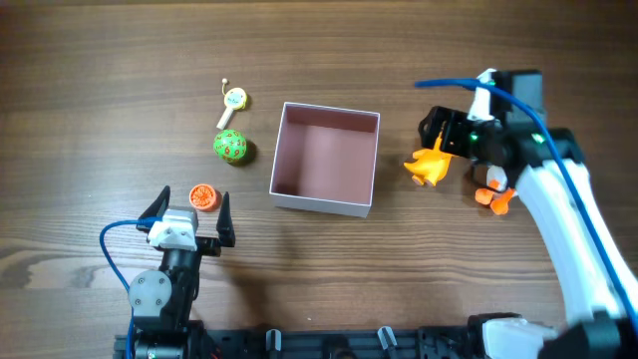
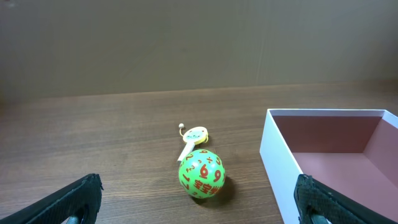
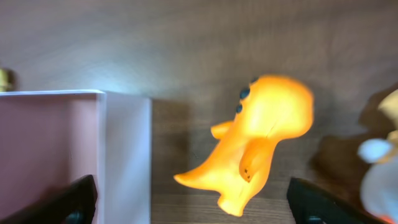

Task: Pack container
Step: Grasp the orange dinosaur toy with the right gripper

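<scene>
The container (image 1: pixel 322 204) is a small square box with white walls and a dull pink inside, at the table's middle; it holds nothing. It also shows in the left wrist view (image 2: pixel 277 158) and in the right wrist view (image 3: pixel 124 146). An orange dinosaur toy (image 1: pixel 429 166) lies just right of it, seen blurred between the open fingers in the right wrist view (image 3: pixel 261 146). My right gripper (image 1: pixel 440 143) (image 3: pixel 191 193) is open above the dinosaur and not touching it. My left gripper (image 1: pixel 191 209) (image 2: pixel 199 186) is open and empty at the front left.
A green ball with red numbers (image 1: pixel 230 147) (image 2: pixel 201 174) and a small yellow key-chain toy (image 1: pixel 233 101) (image 2: pixel 193 137) lie left of the container. An orange disc (image 1: pixel 203 196) sits by my left gripper's fingers. A white and orange toy (image 1: pixel 492 189) (image 3: pixel 379 168) lies right of the dinosaur.
</scene>
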Action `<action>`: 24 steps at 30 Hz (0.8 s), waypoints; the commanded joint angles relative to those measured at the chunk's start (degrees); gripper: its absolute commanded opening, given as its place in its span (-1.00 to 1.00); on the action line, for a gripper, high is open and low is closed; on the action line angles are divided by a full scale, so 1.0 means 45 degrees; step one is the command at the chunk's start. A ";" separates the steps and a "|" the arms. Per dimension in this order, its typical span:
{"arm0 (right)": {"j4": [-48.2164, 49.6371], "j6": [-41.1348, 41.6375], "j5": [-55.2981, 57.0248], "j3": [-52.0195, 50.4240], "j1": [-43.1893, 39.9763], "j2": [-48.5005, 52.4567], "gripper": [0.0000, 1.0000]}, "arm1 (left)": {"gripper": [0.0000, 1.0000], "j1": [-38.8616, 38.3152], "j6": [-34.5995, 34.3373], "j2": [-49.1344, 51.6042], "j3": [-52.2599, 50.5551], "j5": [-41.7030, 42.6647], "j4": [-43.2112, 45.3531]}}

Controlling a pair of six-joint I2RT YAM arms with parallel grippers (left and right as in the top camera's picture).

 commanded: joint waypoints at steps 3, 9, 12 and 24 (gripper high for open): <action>-0.0063 0.2482 0.0855 0.0189 -0.0024 0.2142 0.52 | 1.00 -0.0053 0.0248 -0.0092 -0.0107 -0.0024 0.0015; -0.0403 0.2773 0.2370 0.0189 -0.0029 0.2419 0.54 | 1.00 -0.0053 0.0248 -0.0092 -0.0107 -0.0024 0.0015; -0.0699 0.2744 0.2778 0.0185 -0.0024 0.2424 0.56 | 0.99 -0.0053 0.0248 -0.0092 -0.0107 -0.0019 0.0015; 0.0068 0.2730 0.2433 0.0019 -0.0024 0.3118 0.63 | 0.99 -0.0053 0.0248 -0.0092 -0.0107 -0.0024 0.0015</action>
